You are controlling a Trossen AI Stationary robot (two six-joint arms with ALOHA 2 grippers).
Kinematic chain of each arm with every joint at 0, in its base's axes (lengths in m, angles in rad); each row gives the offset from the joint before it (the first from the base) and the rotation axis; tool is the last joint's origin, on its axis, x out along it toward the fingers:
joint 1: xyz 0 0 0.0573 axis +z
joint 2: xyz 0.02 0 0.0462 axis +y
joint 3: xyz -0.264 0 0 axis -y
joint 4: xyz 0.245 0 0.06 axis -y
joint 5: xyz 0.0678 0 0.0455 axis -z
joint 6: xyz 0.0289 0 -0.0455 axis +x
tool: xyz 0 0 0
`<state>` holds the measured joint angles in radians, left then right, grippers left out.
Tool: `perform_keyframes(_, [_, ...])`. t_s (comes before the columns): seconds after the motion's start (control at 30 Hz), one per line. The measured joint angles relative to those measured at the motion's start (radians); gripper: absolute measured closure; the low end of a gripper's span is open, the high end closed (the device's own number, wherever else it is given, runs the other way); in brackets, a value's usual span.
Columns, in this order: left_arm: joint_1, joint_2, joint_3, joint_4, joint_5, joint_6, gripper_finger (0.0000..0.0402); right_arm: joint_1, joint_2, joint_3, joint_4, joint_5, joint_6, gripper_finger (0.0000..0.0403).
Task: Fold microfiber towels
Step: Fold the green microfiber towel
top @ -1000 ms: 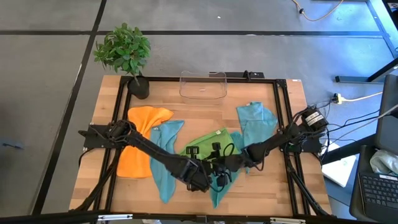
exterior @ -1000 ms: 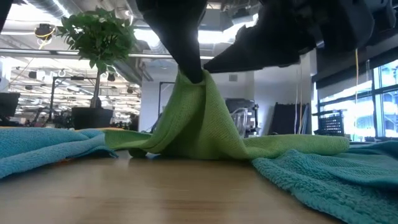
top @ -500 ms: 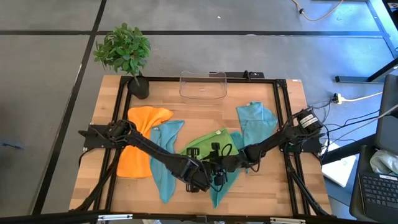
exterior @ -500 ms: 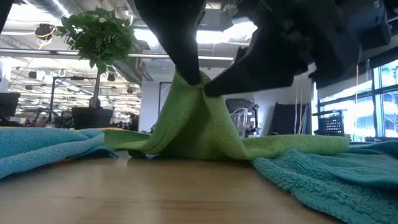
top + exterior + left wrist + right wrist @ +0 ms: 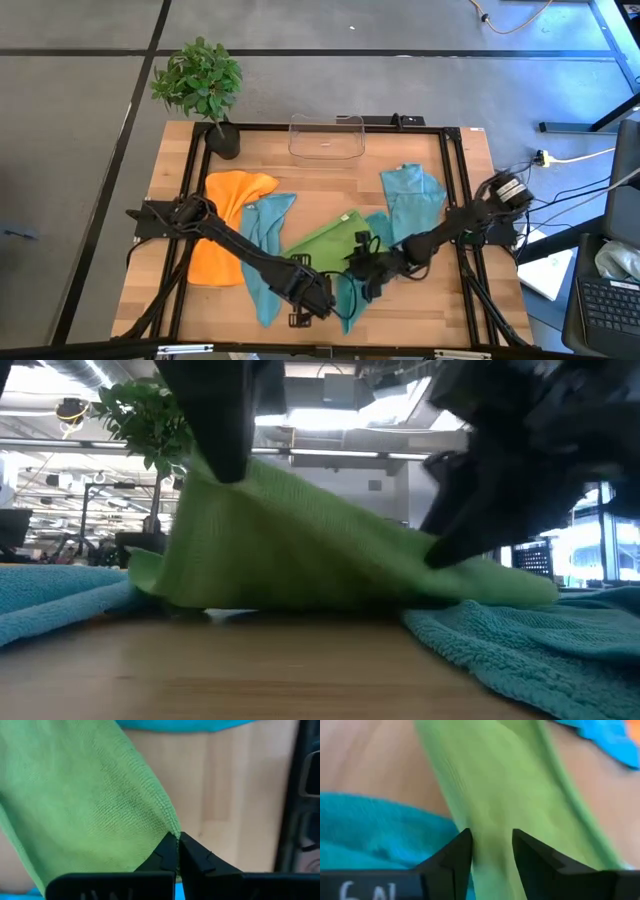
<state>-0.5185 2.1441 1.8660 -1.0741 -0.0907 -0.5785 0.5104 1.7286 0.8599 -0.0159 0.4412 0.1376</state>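
The lime green towel (image 5: 322,245) lies near the middle of the wooden tabletop (image 5: 330,175), and both arms work on it. The left pincer (image 5: 178,851) is clenched on one corner of the green towel, its two dark fingers pressed together with the cloth's edge nipped between them; in the high view this pincer (image 5: 318,302) sits at the green towel's near side, toward the tabletop's front edge. In the low view that corner is lifted clear of the wood, so the green towel (image 5: 300,540) slopes like a tent down toward the other arm.

The right pincer (image 5: 492,855) straddles a fold of the green towel, cloth running between its two fingers, which stand apart; whether they grip it cannot be told. In the high view it (image 5: 362,268) sits just beside the green towel's right edge.

A teal towel (image 5: 262,250) lies just left of the green towel, with the orange towel (image 5: 222,228) beyond it. Another teal towel (image 5: 412,200) lies to the green towel's right. A clear plastic bin (image 5: 326,136) and a potted plant (image 5: 200,85) stand well behind it.
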Motion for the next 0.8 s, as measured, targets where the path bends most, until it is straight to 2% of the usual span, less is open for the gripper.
perform_keyframes(0.17, [-0.034, 0.000, 0.000, 0.093, -0.006, -0.021, 0.0401, -0.004, -0.039, 0.000, -0.264, 0.173, 0.094, 0.0261])
perform_keyframes(0.27, [-0.048, 0.000, 0.000, 0.132, -0.020, -0.022, 0.0400, -0.055, -0.039, -0.001, -0.270, 0.225, 0.090, 0.0261])
perform_keyframes(0.33, [-0.054, 0.000, 0.000, 0.142, -0.029, -0.023, 0.0400, -0.109, -0.029, -0.001, -0.186, 0.141, 0.060, 0.0261])
perform_keyframes(0.47, [-0.059, 0.000, 0.000, 0.151, -0.048, -0.024, 0.0400, -0.217, 0.016, -0.001, -0.047, -0.155, -0.001, 0.0261])
perform_keyframes(0.53, [-0.059, 0.000, 0.000, 0.151, -0.049, -0.024, 0.0399, -0.261, 0.033, -0.001, -0.033, -0.261, -0.003, 0.0261])
perform_keyframes(0.63, [-0.059, 0.000, 0.000, 0.151, -0.049, -0.023, 0.0400, -0.306, 0.058, 0.000, -0.065, -0.316, 0.012, 0.0261])
perform_keyframes(0.8, [-0.055, 0.000, 0.000, 0.150, -0.052, -0.022, 0.0398, -0.355, 0.075, 0.003, -0.057, -0.324, -0.055, 0.0261])
